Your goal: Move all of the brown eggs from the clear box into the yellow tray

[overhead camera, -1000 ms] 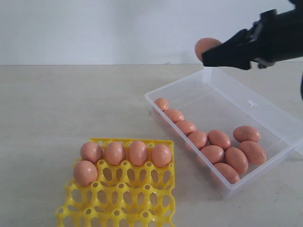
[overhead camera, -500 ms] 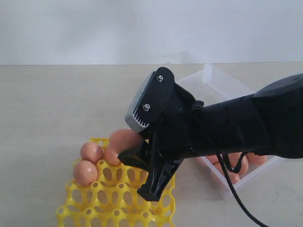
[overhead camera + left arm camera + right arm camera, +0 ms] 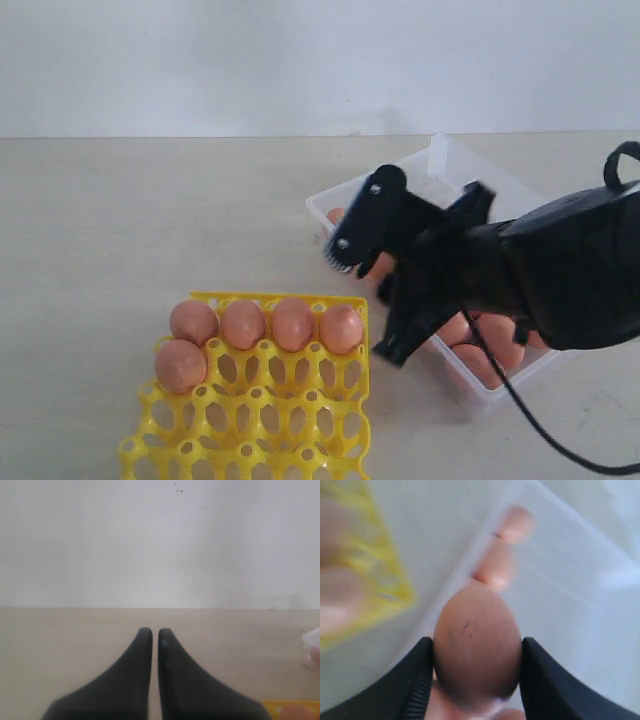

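My right gripper (image 3: 477,647) is shut on a brown egg (image 3: 475,630), speckled and held by its sides. Below it lies the clear box (image 3: 560,580), with more eggs (image 3: 495,567) along its wall. In the exterior view the right arm covers the near-left part of the clear box (image 3: 455,160), and the right gripper (image 3: 392,335) points down by the box's edge; the held egg is hidden there. Several eggs (image 3: 495,350) show in the box under the arm. The yellow tray (image 3: 290,420) holds several eggs (image 3: 292,325), mostly in its back row. My left gripper (image 3: 151,631) is shut on nothing, high over the bare table.
A black cable (image 3: 540,425) trails from the right arm over the table in front of the box. The box's lid flap lies on its far right side. The left wrist view catches a tray corner (image 3: 280,705) and a box corner (image 3: 312,637). A white wall stands behind.
The right arm has swung from high over the box to above the tray, then back right and down over the box's near-left part, egg still held. The tray's eggs are unchanged.
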Robot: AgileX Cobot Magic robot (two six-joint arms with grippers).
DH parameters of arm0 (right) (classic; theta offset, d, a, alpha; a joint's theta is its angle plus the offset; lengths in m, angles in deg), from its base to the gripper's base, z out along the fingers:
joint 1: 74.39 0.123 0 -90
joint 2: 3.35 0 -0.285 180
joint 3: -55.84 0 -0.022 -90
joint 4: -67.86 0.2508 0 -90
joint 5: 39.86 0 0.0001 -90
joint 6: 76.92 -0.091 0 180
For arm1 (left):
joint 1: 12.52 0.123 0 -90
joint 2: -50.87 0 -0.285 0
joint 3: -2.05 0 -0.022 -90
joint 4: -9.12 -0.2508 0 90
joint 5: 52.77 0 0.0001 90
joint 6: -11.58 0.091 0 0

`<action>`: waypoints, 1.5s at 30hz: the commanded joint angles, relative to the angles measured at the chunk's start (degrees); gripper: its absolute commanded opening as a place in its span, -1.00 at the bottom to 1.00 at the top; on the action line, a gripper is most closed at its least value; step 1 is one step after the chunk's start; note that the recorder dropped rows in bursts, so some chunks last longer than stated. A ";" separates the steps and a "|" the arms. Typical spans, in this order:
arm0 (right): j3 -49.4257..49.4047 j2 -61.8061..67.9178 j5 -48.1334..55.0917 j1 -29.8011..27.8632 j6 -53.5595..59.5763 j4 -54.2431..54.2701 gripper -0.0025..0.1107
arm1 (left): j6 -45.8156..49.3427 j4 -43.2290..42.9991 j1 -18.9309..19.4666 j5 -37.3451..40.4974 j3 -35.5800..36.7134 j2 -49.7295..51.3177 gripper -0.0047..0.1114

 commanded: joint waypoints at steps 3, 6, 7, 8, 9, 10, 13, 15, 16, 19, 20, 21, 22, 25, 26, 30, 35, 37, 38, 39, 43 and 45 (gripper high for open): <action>-0.30 -0.36 -50.30 -2.98 0.55 -27.13 -0.96 | -0.37 0.20 0.08 -0.39 -0.19 -0.23 -0.85; -0.18 -1.67 -51.25 -7.04 -0.26 -45.60 -0.96 | -0.37 0.20 0.08 -0.39 -0.19 -0.23 -0.85; -0.18 -2.45 -51.25 -8.11 -1.76 -52.69 -0.96 | -0.37 0.20 0.08 -0.39 -0.19 -0.23 -0.85; -0.06 -3.15 -51.25 -8.87 -3.62 -59.81 -0.96 | -0.37 0.20 0.08 -0.39 -0.19 -0.23 -0.85; 0.53 -4.19 -51.25 -9.55 -7.50 -65.67 -0.96 | -0.37 0.20 0.08 -0.39 -0.19 -0.23 -0.85; 1.21 -4.89 -51.25 -9.67 -11.04 -70.07 -0.96 | -0.37 0.20 0.08 -0.39 -0.19 -0.23 -0.85; 4.57 -7.95 -49.12 -9.55 -29.24 -76.71 -0.96 | -0.37 0.20 0.08 -0.39 -0.19 -0.23 -0.85; 7.44 -10.45 -40.32 -9.55 -50.26 -77.33 -0.96 | -0.37 0.20 0.08 -0.39 -0.19 -0.23 -0.85; 8.71 -11.41 -35.98 -9.55 -58.87 -77.10 -0.96 | -0.37 0.20 0.08 -0.39 -0.19 -0.23 -0.85; 12.27 -14.09 -21.13 -9.80 -84.73 -77.45 -0.96 | -0.37 0.20 0.08 -0.39 -0.19 -0.23 -0.85; 12.95 -14.66 -16.38 -9.69 -92.18 -79.11 -0.96 | -0.37 0.20 0.08 -0.39 -0.19 -0.23 -0.85; 13.22 -15.09 -11.51 -9.69 -100.64 -83.34 -0.96 | -0.37 0.20 0.08 -0.39 -0.19 -0.23 -0.85; 13.22 -15.24 -8.10 -9.69 -107.80 -88.74 -0.96 | -0.37 0.20 0.08 -0.39 -0.19 -0.23 -0.85; 11.89 -14.64 -0.53 -9.09 -135.68 -115.91 -0.96 | -0.37 0.20 0.08 -0.39 -0.19 -0.23 -0.85; 11.00 -13.35 -5.44 -8.96 -141.35 -124.05 -0.96 | -0.37 0.20 0.08 -0.39 -0.19 -0.23 -0.85; 9.70 -5.75 -24.96 -8.96 -163.46 -141.02 -0.96 | -0.37 0.20 0.08 -0.39 -0.19 -0.23 -0.85; 9.67 5.32 -36.65 -8.78 -172.66 -151.32 -0.96 | -0.37 0.20 0.08 -0.40 -0.19 -0.23 -0.85; 8.43 8.63 -41.94 -7.75 -172.66 -151.21 -0.96 | -0.37 0.20 0.08 -0.40 -0.19 -0.23 -0.85; 7.86 9.63 -42.78 -7.14 -172.66 -151.21 -0.96 | -0.37 0.20 0.08 -0.40 -0.19 -0.23 -0.85; 7.00 10.47 -42.63 -6.24 -172.66 -151.32 -0.96 | -0.37 0.20 0.08 -0.40 -0.19 -0.23 -0.85; 3.16 11.42 -34.48 -2.66 -168.16 -151.06 -0.96 | -0.37 0.20 0.08 -0.40 -0.19 -0.23 -0.85; 2.33 11.42 -28.62 -1.08 -167.04 -150.92 -0.96 | -0.37 0.20 0.08 -0.40 -0.19 -0.23 -0.85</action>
